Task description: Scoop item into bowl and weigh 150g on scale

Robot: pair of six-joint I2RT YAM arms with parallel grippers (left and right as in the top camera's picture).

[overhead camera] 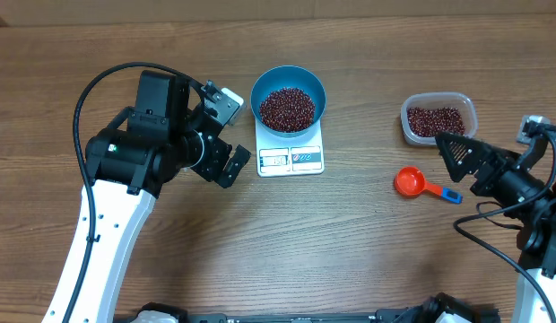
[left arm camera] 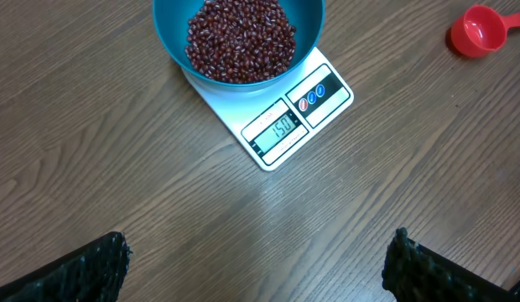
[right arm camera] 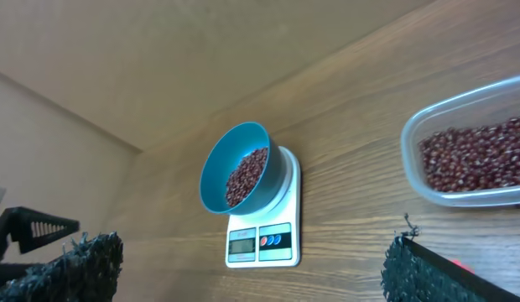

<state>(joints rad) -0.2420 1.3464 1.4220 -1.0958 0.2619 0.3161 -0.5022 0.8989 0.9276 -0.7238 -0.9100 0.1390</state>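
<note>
The blue bowl (overhead camera: pixel 288 90) stands on the white scale (overhead camera: pixel 291 161) at the middle back, holding a pile of dark red-brown beans (overhead camera: pixel 287 108). In the left wrist view the bowl (left arm camera: pixel 239 38) sits on the scale (left arm camera: pixel 281 126), whose display reads 150. My left gripper (overhead camera: pixel 226 166) hovers just left of the scale, open and empty, with bare wood between its fingers (left arm camera: pixel 84 273). My right gripper (overhead camera: pixel 464 161) is at the far right, open and empty, and faces the bowl (right arm camera: pixel 241 168) and scale (right arm camera: pixel 264 239) from a distance.
A clear plastic tub (overhead camera: pixel 438 118) of beans stands at the back right, also seen in the right wrist view as the tub (right arm camera: pixel 470 155). A red scoop (overhead camera: pixel 410 182) with a blue handle end lies on the wood between the scale and my right gripper.
</note>
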